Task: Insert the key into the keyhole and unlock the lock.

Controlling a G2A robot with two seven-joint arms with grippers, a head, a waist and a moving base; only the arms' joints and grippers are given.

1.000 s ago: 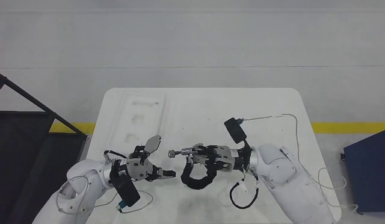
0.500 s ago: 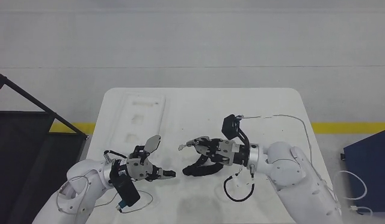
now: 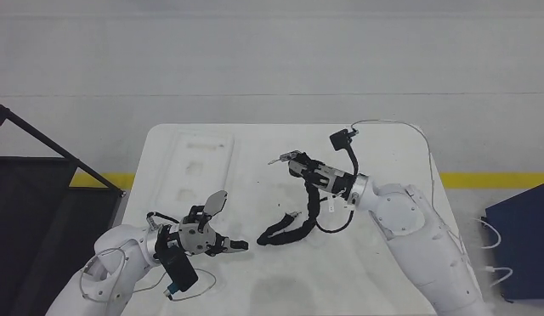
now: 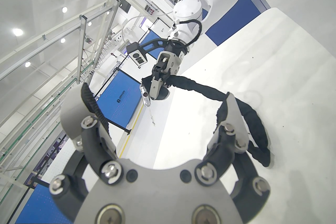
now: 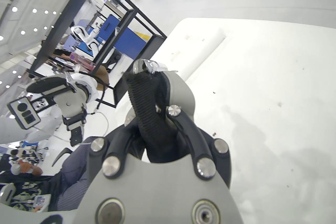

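Observation:
A black braided cable lock [image 3: 293, 224] trails over the white table [image 3: 374, 265] and rises to my right gripper [image 3: 297, 165]. That gripper is shut on the cable near its silvery metal end [image 5: 149, 66], which it holds above the table's middle. A thin small piece [image 4: 152, 122] dangles from that end; I cannot tell whether it is the key. My left gripper [image 3: 228, 223] is raised at the near left, open, its fingers [image 4: 90, 101] spread, with the cable's lower loop [image 4: 258, 135] just beyond one fingertip and nothing between them.
A flat white tray [image 3: 200, 159] lies at the table's far left. A thin grey wire [image 3: 399, 125] arcs over the far right corner. A black frame [image 3: 51, 146] stands off the table's left side. A small pale tag hangs on my right arm's own wire.
My right gripper has carried the lock's metal end away from the left gripper toward the far side of the table, stretching the cable out. The left arm has stayed put.

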